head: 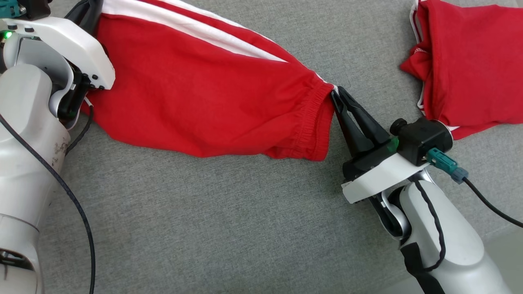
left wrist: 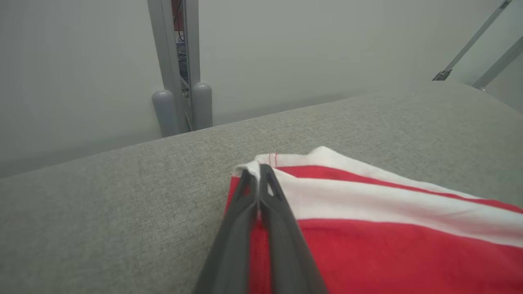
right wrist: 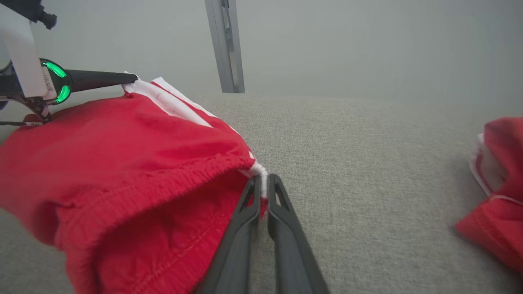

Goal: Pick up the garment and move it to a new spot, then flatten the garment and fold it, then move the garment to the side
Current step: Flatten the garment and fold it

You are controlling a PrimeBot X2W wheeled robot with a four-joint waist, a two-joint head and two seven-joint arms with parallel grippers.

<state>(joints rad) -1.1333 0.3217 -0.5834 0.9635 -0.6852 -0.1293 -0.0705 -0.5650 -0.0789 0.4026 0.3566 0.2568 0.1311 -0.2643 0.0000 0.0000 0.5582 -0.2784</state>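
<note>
A red garment [head: 204,85] with white side stripes [head: 196,28] and an elastic waistband [head: 314,118] is stretched between both grippers over the grey fabric surface. My right gripper [head: 336,93] is shut on the waistband's striped corner [right wrist: 258,169]. My left gripper [left wrist: 257,170] is shut on the opposite striped corner [left wrist: 265,160] at the head view's top left, where its dark fingers [head: 86,13] meet the cloth. In the right wrist view the left gripper [right wrist: 127,77] pinches the far corner, and the garment [right wrist: 122,171] sags between the two holds.
A second red garment [head: 470,61] lies folded at the back right, close to my right wrist [head: 423,136]; its edge [right wrist: 498,196] shows at the right. The grey fabric surface [head: 204,220] spreads wide in front. A metal post [left wrist: 179,65] stands behind the surface's far edge.
</note>
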